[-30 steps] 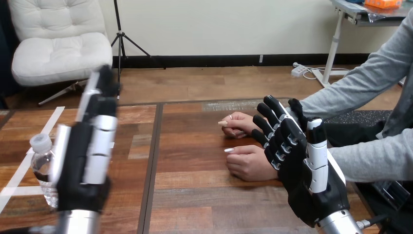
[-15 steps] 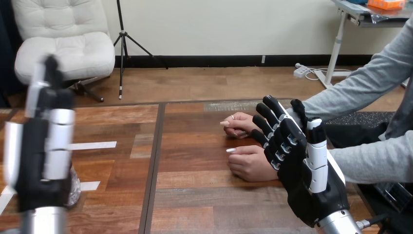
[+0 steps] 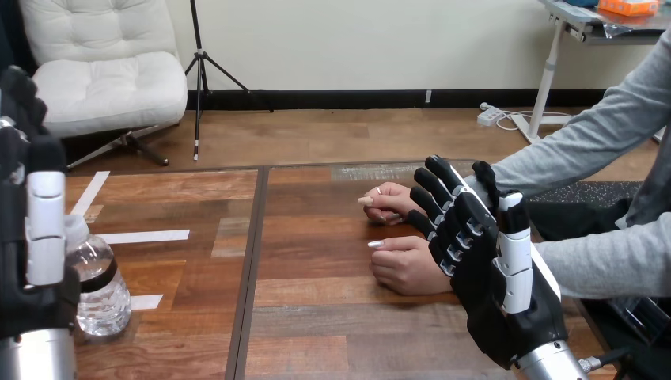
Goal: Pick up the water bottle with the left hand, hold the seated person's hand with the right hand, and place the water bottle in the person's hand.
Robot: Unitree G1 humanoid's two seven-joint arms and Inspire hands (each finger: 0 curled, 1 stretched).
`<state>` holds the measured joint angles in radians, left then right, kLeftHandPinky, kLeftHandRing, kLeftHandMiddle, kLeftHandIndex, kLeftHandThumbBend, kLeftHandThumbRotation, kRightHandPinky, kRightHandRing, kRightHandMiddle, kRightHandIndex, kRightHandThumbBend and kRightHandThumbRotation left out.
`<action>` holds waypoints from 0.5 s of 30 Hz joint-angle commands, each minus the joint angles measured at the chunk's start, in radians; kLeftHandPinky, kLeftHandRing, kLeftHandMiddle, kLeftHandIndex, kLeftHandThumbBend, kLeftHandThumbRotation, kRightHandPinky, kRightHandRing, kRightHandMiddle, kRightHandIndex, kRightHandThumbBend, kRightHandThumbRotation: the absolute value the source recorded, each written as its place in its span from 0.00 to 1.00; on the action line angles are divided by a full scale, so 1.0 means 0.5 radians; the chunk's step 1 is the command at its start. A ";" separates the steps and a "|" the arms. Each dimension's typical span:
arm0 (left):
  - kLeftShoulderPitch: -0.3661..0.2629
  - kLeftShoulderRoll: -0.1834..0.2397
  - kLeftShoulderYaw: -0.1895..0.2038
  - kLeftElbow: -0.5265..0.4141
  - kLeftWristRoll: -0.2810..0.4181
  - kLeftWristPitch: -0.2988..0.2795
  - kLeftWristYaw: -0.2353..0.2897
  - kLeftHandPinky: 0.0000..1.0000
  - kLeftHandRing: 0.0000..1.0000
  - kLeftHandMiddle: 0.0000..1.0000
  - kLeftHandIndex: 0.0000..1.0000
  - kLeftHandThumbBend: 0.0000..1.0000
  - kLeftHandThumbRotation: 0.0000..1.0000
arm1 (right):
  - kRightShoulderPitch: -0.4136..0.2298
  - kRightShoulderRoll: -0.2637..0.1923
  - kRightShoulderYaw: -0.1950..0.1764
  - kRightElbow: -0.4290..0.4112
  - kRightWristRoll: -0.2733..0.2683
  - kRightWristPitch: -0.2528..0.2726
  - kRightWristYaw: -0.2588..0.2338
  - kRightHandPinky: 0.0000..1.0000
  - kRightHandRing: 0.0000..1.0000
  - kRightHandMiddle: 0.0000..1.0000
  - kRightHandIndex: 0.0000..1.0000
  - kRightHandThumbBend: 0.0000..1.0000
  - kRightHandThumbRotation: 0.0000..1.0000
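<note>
A clear plastic water bottle [image 3: 100,285] stands upright on the wooden table [image 3: 316,317] at the left. My left hand [image 3: 32,237] is raised just left of the bottle, fingers straight and open, partly in front of it. My right hand [image 3: 490,269] is held up at the right, open with fingers spread, holding nothing. The person's two hands rest on the table: the nearer hand [image 3: 407,265] lies just left of my right hand's fingers, and the farther hand [image 3: 388,202] lies behind it. I cannot tell whether my right hand touches the nearer one.
The person's grey sleeves [image 3: 585,150] reach in from the right edge. White tape strips [image 3: 146,236] mark the table's left part. A dark seam [image 3: 249,269] runs front to back between the table's boards.
My left hand has swung further to the left, uncovering the bottle. The right hand and the person's hands have stayed in place.
</note>
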<state>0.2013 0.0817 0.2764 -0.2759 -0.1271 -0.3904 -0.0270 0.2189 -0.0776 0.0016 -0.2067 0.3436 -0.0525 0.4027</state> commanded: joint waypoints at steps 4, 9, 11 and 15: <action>-0.126 0.066 0.050 -0.054 -0.042 -0.043 -0.016 1.00 0.99 0.98 0.95 0.76 0.90 | -0.113 0.006 0.012 -0.073 0.028 -0.031 0.017 1.00 1.00 0.98 0.97 0.81 1.00; -0.140 0.074 0.084 -0.025 -0.067 -0.039 -0.017 1.00 1.00 0.99 0.96 0.75 0.90 | -0.117 0.005 0.013 -0.064 0.023 -0.041 0.023 1.00 1.00 0.98 0.97 0.80 1.00; -0.144 0.080 0.096 -0.011 -0.076 -0.043 -0.017 1.00 1.00 0.99 0.96 0.74 0.91 | -0.116 0.006 0.014 -0.066 0.021 -0.040 0.021 1.00 1.00 0.98 0.97 0.80 1.00; -0.156 0.091 0.119 0.014 -0.076 -0.052 -0.010 1.00 1.00 1.00 0.96 0.73 0.91 | -0.113 0.007 0.014 -0.072 0.022 -0.032 0.016 1.00 1.00 0.98 0.97 0.80 1.00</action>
<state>0.1879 0.0958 0.3127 -0.2754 -0.1590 -0.3905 -0.0330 0.2189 -0.0778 0.0025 -0.2067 0.3439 -0.0525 0.4058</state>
